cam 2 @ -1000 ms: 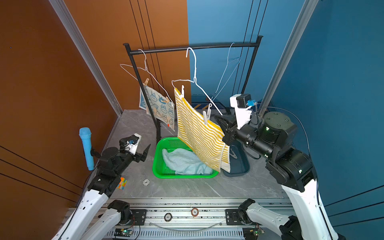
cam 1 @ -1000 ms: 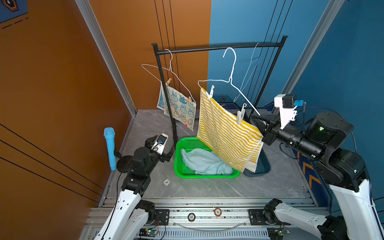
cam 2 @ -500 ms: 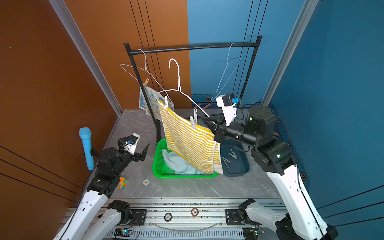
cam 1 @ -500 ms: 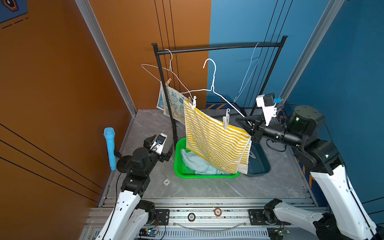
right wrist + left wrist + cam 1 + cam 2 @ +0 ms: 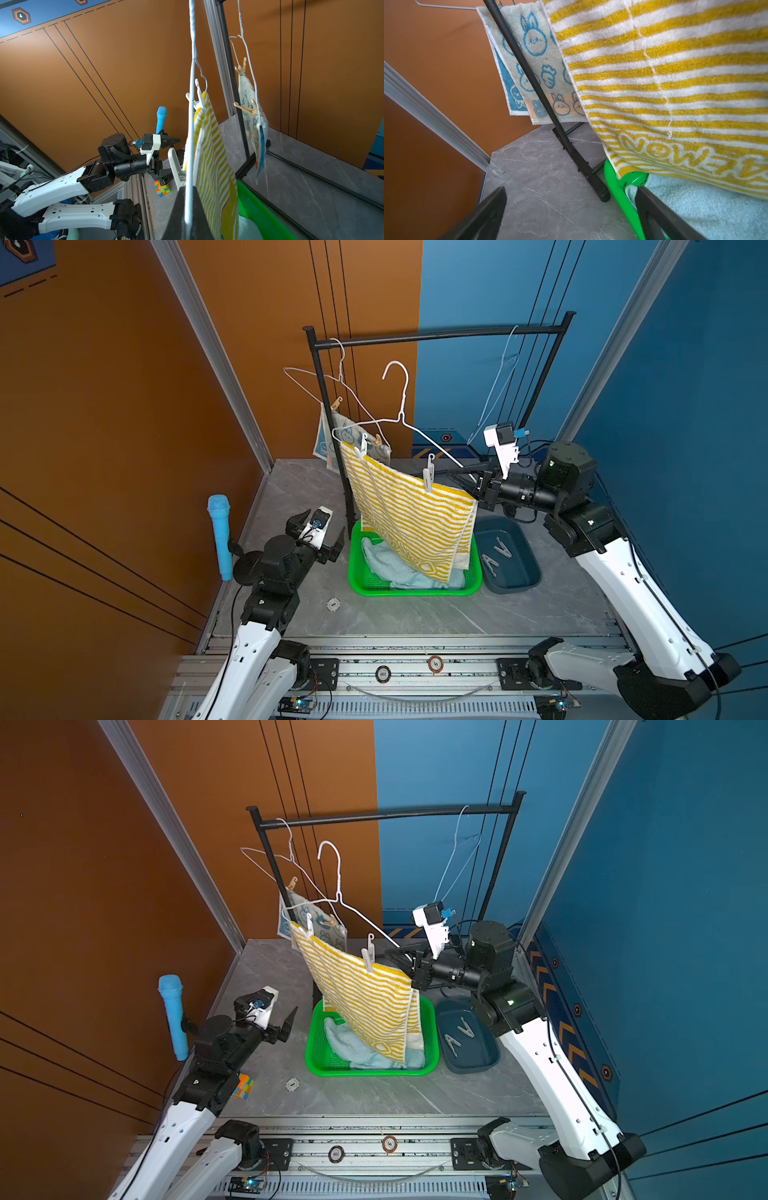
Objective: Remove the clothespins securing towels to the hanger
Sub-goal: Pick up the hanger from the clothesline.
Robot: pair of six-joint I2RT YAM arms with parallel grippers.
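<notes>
The right claw [image 5: 455, 479] is pinching the white hanger [image 5: 401, 416], its striped towel [image 5: 415, 522] dangling over the green basket [image 5: 411, 593], both clothespins [image 5: 428, 480] sitting toward ten o'clock. The left claw [image 5: 322, 533] is gaping at eight o'clock. Thin wire twisting in the pinch could swing them away.

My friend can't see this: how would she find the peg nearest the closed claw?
Before the black rack, the right gripper holds a white hanger carrying a yellow striped towel. The clothespin is the white one nearest that gripper; the bunny towel's are tan.
</notes>
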